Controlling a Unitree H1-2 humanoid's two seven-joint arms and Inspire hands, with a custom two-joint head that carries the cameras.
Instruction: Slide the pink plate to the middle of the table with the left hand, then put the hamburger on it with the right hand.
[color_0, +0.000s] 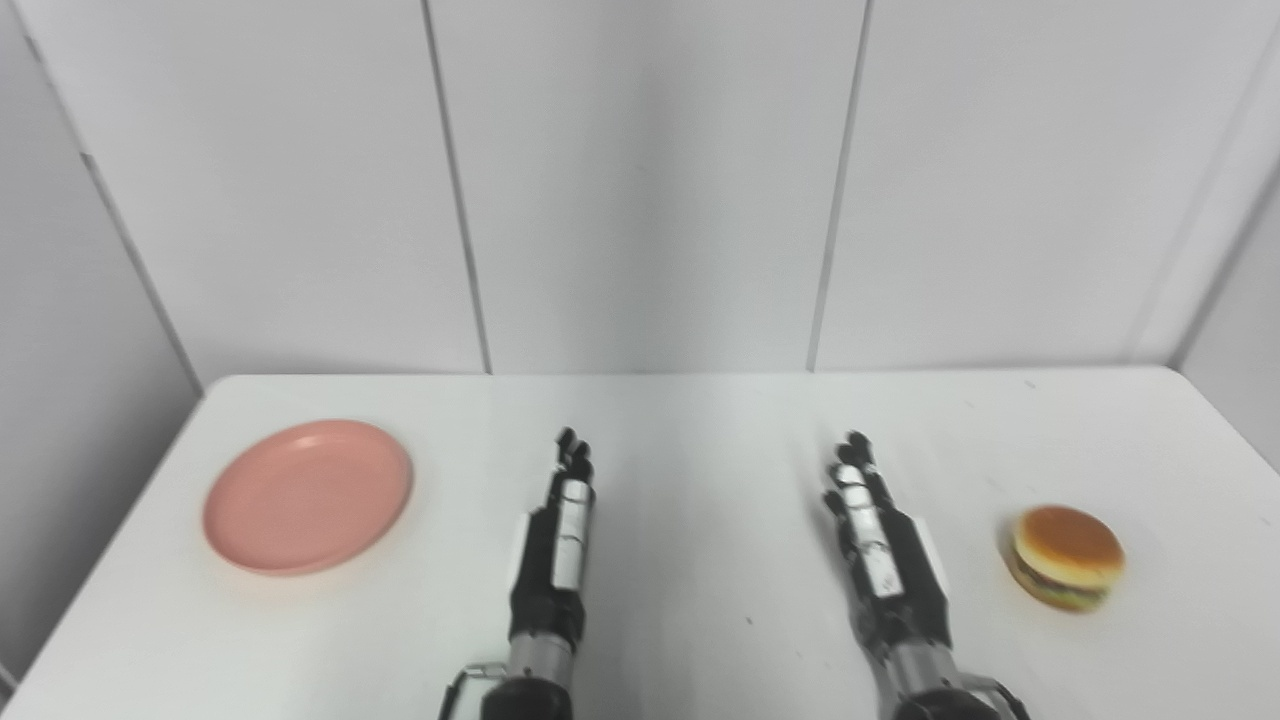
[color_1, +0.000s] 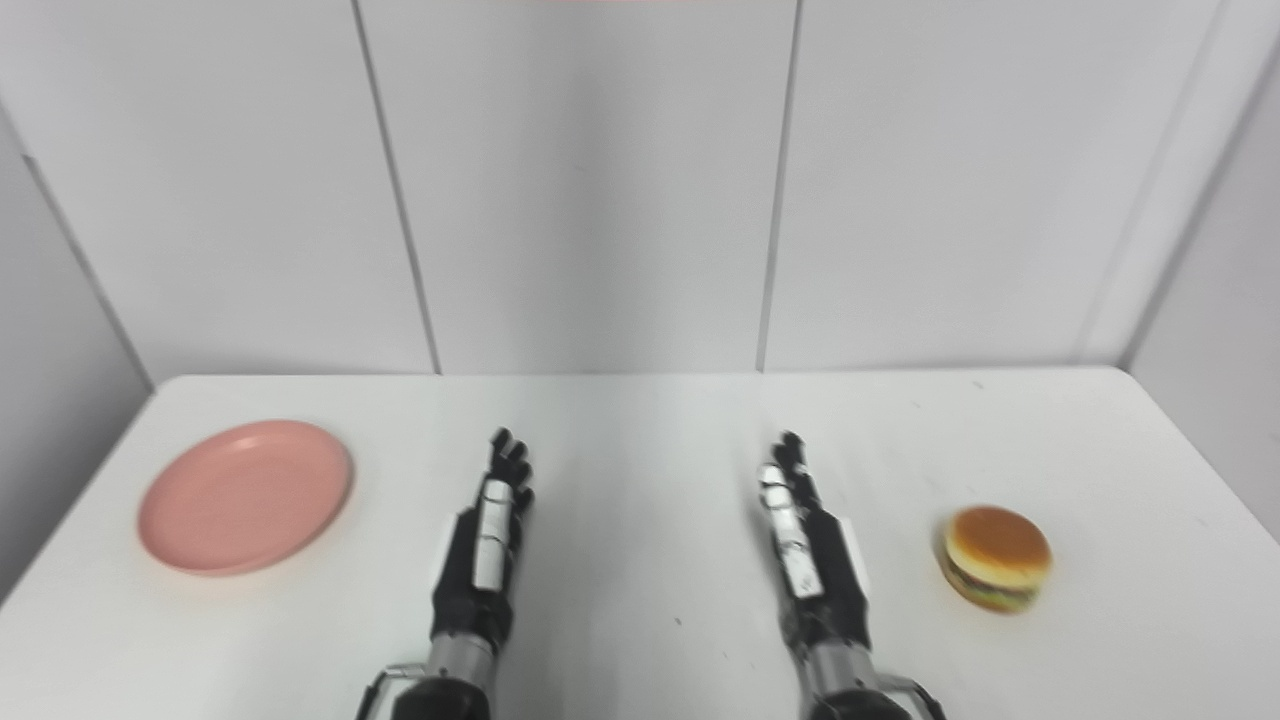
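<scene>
Pink plate (color_0: 308, 496) is sitting near the tabletop's (color_0: 700, 420) left edge; hamburger (color_0: 1067, 556) is sitting near the right edge. Left hand (color_0: 560, 520) and right hand (color_0: 875, 530) are hovering mid-table, fingers extended, holding nothing, well apart from both.

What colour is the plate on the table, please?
The plate is salmon pink, clearest in the left eye view.

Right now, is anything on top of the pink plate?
No. The pink plate shows a bare face, with nothing on it. The hamburger sits apart on the table. What lies under the plate is covered.
</scene>
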